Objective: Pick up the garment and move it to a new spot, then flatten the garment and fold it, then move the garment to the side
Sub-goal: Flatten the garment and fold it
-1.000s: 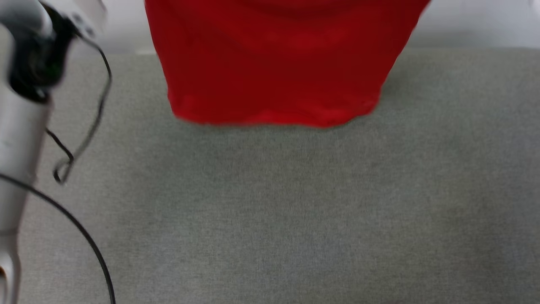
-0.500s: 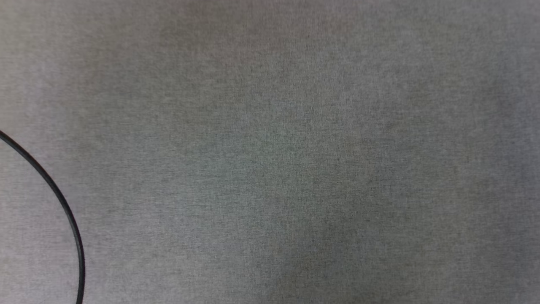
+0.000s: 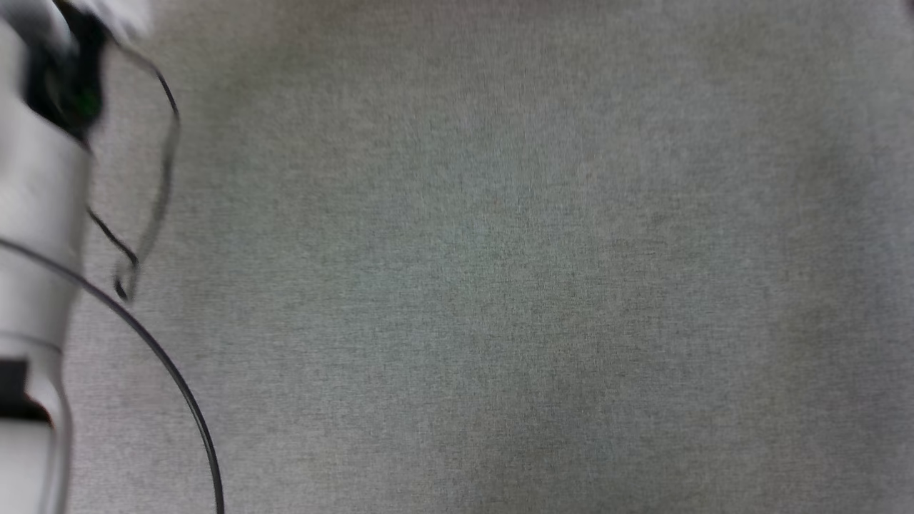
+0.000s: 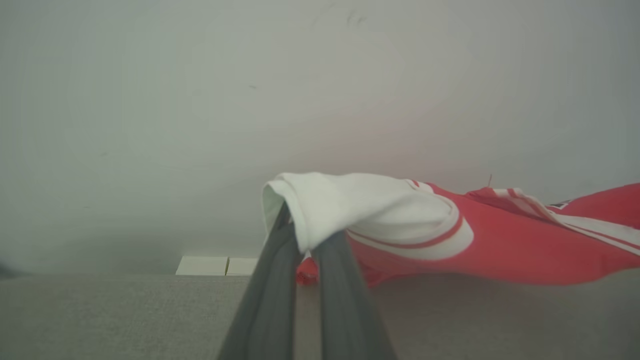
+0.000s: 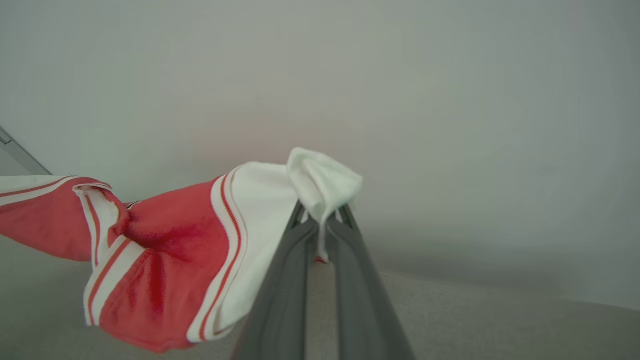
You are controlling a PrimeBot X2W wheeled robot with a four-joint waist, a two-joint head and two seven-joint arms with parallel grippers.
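Both the left claw (image 4: 306,247) and right claw (image 5: 322,220) clench a white sleeve of the garment (image 4: 450,245), which spans between them.

Head cam looks down at surface (image 3: 500,285); wrist cams face wall (image 4: 200,100) (sharing garment (image 4: 500,245)).

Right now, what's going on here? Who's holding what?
The robot has the garment held up with both arms. The left gripper is shut on one white sleeve and the right gripper is shut on the other. The red body hangs stretched between them, above the grey surface. Flattening and folding are not yet done.
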